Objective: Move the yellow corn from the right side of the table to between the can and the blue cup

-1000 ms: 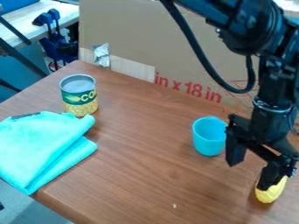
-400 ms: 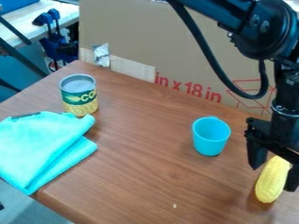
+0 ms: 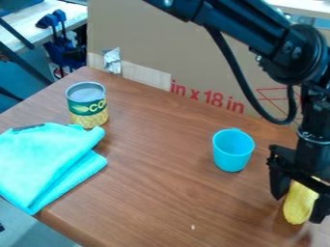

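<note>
At the right edge of the camera view the black gripper (image 3: 297, 206) hangs low over the table, its fingers apart, one to each side of a yellow ear of corn (image 3: 297, 208). The corn lies on the table, its upper part hidden behind the gripper. Left of the gripper, a blue cup (image 3: 232, 155) stands upright and apart from it. A can with a green and yellow label (image 3: 88, 107) stands at the back left. In front of the can lies a folded turquoise cloth (image 3: 48, 161).
The brown wooden table (image 3: 164, 185) has its left corner edge below the cloth. A cardboard panel (image 3: 193, 53) rises along the table's back edge. Behind, at the upper left, are blue clamps (image 3: 62, 48) by another bench.
The gripper has moved right from beside the cup, then come lower around the corn. The corn, largely covered at first, was more exposed and is now partly covered again. Cup, can and cloth have stayed put.
</note>
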Robot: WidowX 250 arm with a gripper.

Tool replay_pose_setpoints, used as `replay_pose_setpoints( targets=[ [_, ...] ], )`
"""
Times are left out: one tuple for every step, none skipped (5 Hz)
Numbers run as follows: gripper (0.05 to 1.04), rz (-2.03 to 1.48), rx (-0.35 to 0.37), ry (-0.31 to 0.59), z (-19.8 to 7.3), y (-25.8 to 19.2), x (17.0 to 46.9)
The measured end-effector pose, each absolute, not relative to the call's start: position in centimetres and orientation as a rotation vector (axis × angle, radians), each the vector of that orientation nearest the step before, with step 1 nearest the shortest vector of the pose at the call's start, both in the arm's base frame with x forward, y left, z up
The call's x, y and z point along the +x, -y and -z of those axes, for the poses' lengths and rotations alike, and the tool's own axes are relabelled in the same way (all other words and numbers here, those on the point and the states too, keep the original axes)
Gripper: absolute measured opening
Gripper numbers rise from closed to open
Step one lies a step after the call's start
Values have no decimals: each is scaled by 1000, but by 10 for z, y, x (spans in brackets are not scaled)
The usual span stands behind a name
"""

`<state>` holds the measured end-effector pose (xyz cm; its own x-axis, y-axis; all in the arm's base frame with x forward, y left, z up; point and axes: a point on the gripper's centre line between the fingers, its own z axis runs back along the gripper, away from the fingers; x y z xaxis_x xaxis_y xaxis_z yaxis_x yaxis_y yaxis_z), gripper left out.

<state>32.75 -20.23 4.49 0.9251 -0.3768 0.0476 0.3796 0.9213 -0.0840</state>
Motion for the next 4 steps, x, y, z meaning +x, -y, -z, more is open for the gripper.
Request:
replay_pose_setpoints(
  targets=[
    [945,389,-83,4,-35,202,334],
    [700,393,-81,-7,-32,204,336],
    [681,418,-65,4,-34,205,330],
    [681,449,-60,88,-64,204,326]
  ],
)
